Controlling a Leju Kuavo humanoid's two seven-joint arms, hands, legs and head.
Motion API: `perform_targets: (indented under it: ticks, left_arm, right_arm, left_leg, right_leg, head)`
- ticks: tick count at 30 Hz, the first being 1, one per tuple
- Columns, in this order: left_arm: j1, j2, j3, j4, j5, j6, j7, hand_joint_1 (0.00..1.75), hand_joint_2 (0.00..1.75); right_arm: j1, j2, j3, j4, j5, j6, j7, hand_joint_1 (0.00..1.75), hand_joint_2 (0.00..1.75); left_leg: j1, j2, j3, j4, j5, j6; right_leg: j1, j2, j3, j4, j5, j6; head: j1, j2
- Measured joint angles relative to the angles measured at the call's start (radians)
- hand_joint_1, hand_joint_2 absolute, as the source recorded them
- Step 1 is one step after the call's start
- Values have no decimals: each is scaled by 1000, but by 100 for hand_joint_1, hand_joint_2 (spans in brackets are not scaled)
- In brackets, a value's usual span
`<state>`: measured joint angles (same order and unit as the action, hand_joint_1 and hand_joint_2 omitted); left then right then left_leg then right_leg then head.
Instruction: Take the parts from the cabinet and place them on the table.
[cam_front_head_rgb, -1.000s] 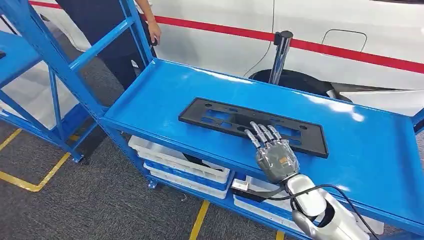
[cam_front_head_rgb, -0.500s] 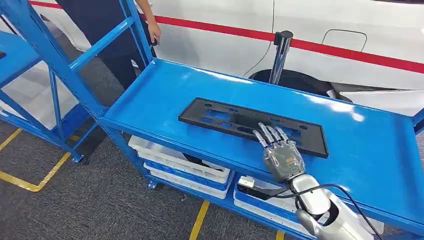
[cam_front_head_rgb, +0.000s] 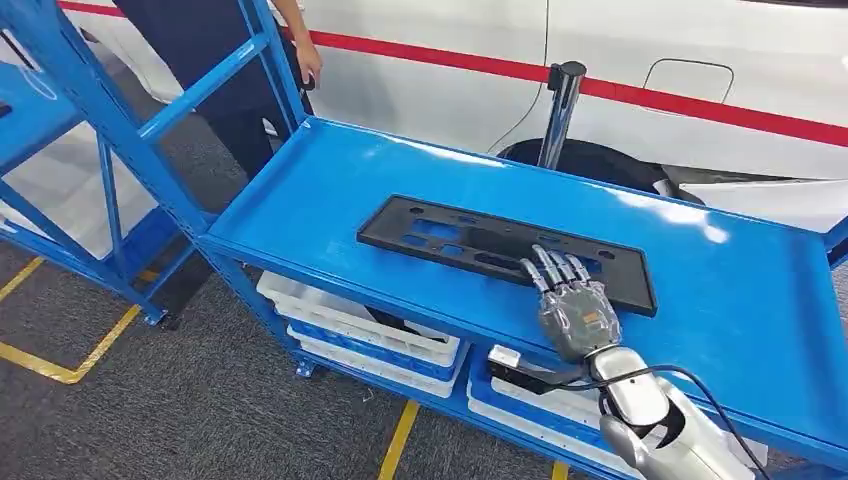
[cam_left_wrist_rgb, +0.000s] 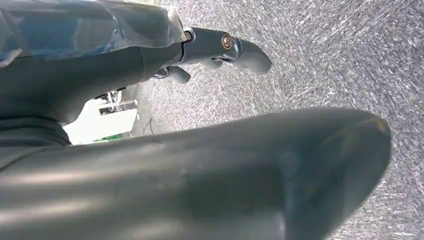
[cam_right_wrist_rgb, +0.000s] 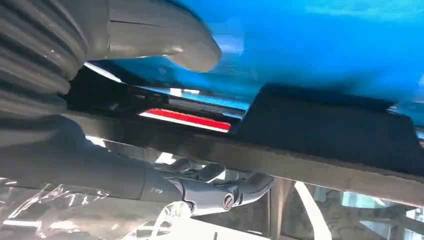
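Note:
A long flat black plastic part (cam_front_head_rgb: 470, 240) with cut-outs lies on the blue cabinet shelf (cam_front_head_rgb: 330, 190). My right hand (cam_front_head_rgb: 575, 305) reaches over the shelf's front edge, its fingers stretched flat on the part's near right side. In the right wrist view the part's edge (cam_right_wrist_rgb: 330, 130) runs between the thumb (cam_right_wrist_rgb: 165, 40) and the fingers (cam_right_wrist_rgb: 225, 192), with a gap around it; nothing is gripped. My left hand (cam_left_wrist_rgb: 220, 47) hangs over grey floor and holds nothing.
White and blue bins (cam_front_head_rgb: 350, 325) sit on the shelf below. A blue upright frame (cam_front_head_rgb: 120, 120) stands at left, with a person (cam_front_head_rgb: 215, 40) behind it. A white car (cam_front_head_rgb: 700, 60) and a chrome post (cam_front_head_rgb: 558, 110) are beyond the cabinet.
My right hand has slid to the right along the part's near edge and a little further onto it. The part has not moved.

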<state>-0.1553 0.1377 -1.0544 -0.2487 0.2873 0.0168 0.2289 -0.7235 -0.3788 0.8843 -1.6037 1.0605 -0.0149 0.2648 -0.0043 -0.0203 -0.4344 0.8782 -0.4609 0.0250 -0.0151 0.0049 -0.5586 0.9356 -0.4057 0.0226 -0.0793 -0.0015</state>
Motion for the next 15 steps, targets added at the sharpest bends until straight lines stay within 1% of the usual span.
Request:
perform_targets:
  ticks: [9, 15]
  left_arm:
    - [1, 0, 0, 0, 0, 2, 0, 0, 0]
    - [4, 0, 0, 0, 0, 3, 0, 0, 0]
  right_arm:
    - [6, -19, -32, 21, -4, -11, 11, 0, 175]
    - [15, -42, -63, 34, -24, -25, 21, 0, 175]
  left_leg:
    - [0, 0, 1, 0, 0, 0]
    - [0, 0, 1, 0, 0, 0]
  right_leg:
    - [0, 0, 1, 0, 0, 0]
    - [0, 0, 1, 0, 0, 0]
  head:
    - [0, 0]
    - [0, 0]
